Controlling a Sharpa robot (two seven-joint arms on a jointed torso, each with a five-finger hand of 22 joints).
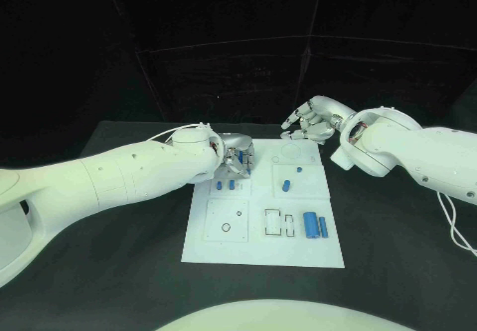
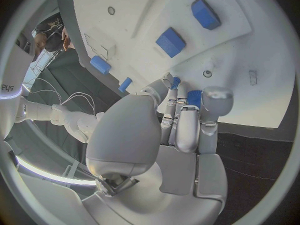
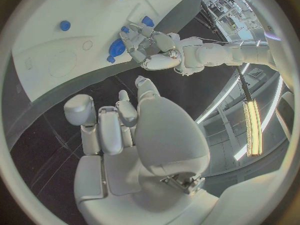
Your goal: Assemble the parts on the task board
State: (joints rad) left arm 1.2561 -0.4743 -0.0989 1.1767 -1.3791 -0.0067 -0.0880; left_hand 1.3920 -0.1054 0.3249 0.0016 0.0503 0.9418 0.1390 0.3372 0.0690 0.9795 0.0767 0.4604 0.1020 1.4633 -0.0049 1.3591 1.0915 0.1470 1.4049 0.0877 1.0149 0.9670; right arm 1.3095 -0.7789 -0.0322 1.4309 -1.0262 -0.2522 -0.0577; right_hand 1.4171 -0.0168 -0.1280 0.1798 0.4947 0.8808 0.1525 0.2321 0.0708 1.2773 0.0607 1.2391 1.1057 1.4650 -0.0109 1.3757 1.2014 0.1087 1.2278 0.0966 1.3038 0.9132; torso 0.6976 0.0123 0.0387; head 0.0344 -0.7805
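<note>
Left hand [image 1: 234, 160]: pinching a blue part [image 2: 194, 98] over task board [image 1: 298, 256], poised for seating; right hand [image 1: 313, 118]: fingers curled, holding nothing, parked clear

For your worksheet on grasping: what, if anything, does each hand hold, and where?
The left hand pinches a small blue part at its fingertips; the right hand holds nothing.

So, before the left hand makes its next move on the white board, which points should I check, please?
1. Left hand over the white task board: ok.
2. Its fingertips touch a small blue part: ok; firm hold: cannot tell.
3. Right hand beyond the board's far edge, holding nothing: ok.
4. Two long blue cylinders lying free on the board: ok.
5. Target slot for the part: cannot tell.
</note>
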